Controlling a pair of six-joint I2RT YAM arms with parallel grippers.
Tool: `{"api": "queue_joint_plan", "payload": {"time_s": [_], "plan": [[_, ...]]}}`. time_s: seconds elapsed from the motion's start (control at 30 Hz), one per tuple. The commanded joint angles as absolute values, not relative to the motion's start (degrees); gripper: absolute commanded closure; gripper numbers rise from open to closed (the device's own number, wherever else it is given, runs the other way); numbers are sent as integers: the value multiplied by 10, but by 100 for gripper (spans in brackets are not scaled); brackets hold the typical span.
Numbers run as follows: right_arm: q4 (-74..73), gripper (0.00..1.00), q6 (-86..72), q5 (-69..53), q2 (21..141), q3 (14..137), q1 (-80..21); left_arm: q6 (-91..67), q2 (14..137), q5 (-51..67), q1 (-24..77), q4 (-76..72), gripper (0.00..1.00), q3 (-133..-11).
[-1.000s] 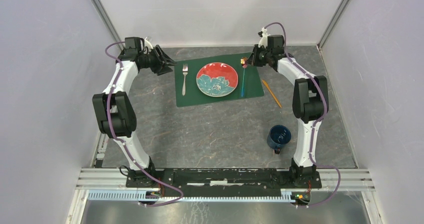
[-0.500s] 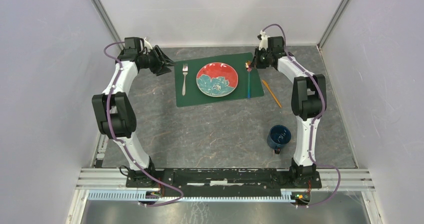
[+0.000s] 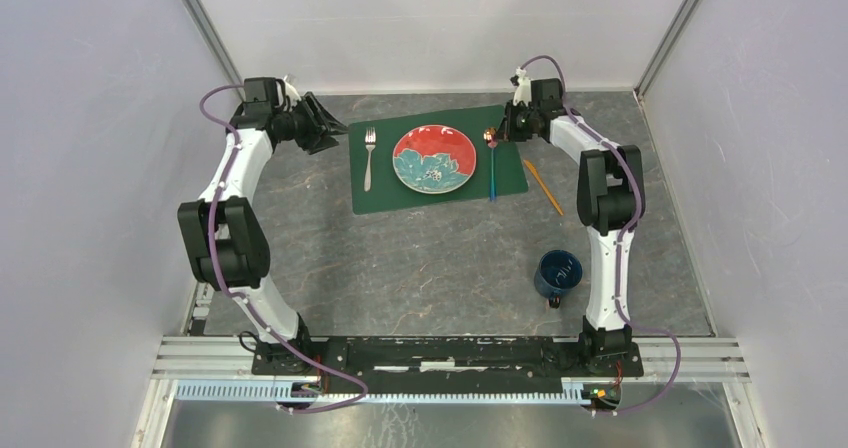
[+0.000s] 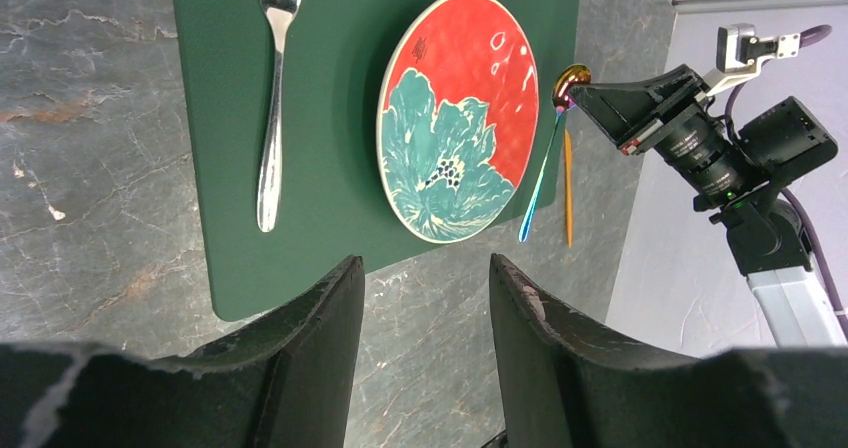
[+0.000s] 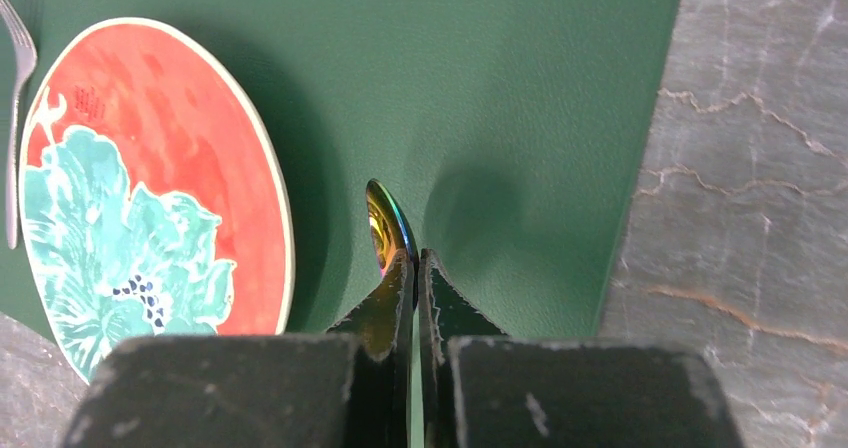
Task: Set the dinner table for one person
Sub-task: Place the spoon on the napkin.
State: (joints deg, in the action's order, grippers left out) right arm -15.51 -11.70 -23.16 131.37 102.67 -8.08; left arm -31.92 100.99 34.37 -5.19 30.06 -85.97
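Observation:
On the dark grey dinner table point(image 3: 440, 258) lies a green placemat point(image 3: 390, 193) with a red and teal plate point(image 3: 434, 159) in its middle and a silver fork point(image 3: 369, 158) left of the plate. My right gripper point(image 3: 503, 133) is shut on an iridescent spoon point(image 3: 491, 168) just below its bowl point(image 5: 385, 230), right of the plate, with the blue handle pointing toward me. In the right wrist view the gripper point(image 5: 415, 263) hangs over the mat point(image 5: 520, 88). My left gripper point(image 3: 335, 126) is open and empty at the mat's far left corner; its wrist view point(image 4: 423, 263) looks over the table.
An orange stick-like utensil point(image 3: 543, 186) lies on the table just right of the placemat. A dark blue mug point(image 3: 557, 274) stands near the right arm's base. White walls close in the table at the back and both sides.
The right gripper has come down with the spoon, whose handle swung right, then partly back. The left arm shifted slightly; its gripper stays open.

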Motion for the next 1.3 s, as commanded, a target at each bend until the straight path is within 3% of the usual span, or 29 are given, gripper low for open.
{"api": "queue_joint_plan", "payload": {"time_s": [0.0,0.77,1.27], "plan": [[-91,100,-148,-269,1325,1058,-79,-334,974,332,-56,287,44,-855],[48,100,-277,-337,1393,1085,-84,-328,976,330,-56,301,44,-865],[23,100,-247,-357,1407,1114,-76,-303,994,341,-56,326,44,-886]]}}
